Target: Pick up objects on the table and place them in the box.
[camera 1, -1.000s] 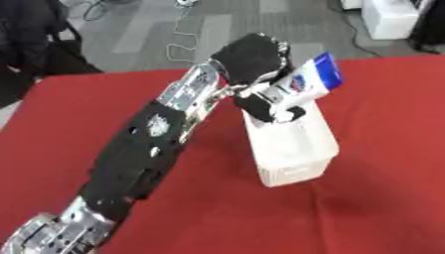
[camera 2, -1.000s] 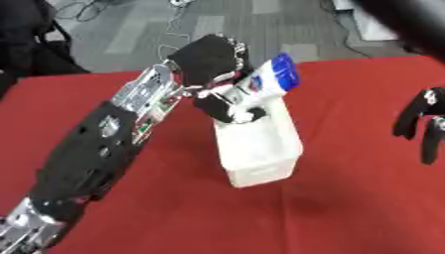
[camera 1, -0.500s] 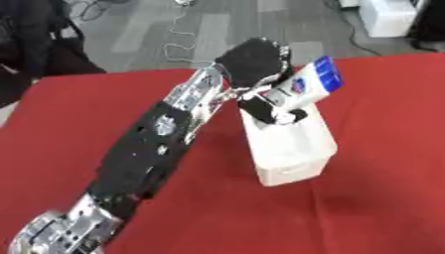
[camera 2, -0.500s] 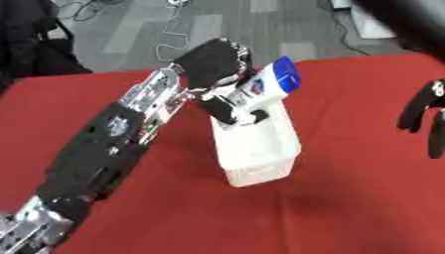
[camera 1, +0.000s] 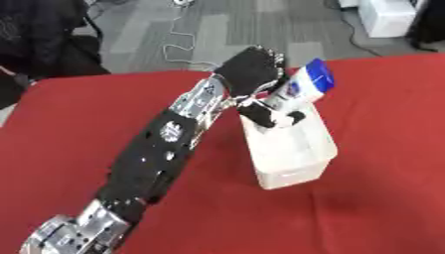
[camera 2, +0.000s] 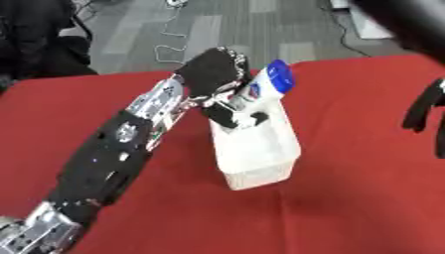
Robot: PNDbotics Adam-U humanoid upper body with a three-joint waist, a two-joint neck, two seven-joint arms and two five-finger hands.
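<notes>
— Where's the left hand (camera 1: 250, 74)?

— Out over the far side of the red table (camera 1: 374, 198), arm coming up from the near left corner. Its fingers are curled round a white bottle (camera 1: 300, 89) with a blue cap.

— And the bottle, upright?

— Tilted, cap pointing up and to the right. Its lower end sits at the open top of the white box (camera 1: 291, 149), far end of it.

— Is it touching the box?

— Can't tell; the fingers hide the bottom of it.

— The box itself?

— Standing on the cloth, long side running away from the robot, just right of the forearm. Beyond the table there's grey floor with a loose cable (camera 1: 178, 37).
</notes>
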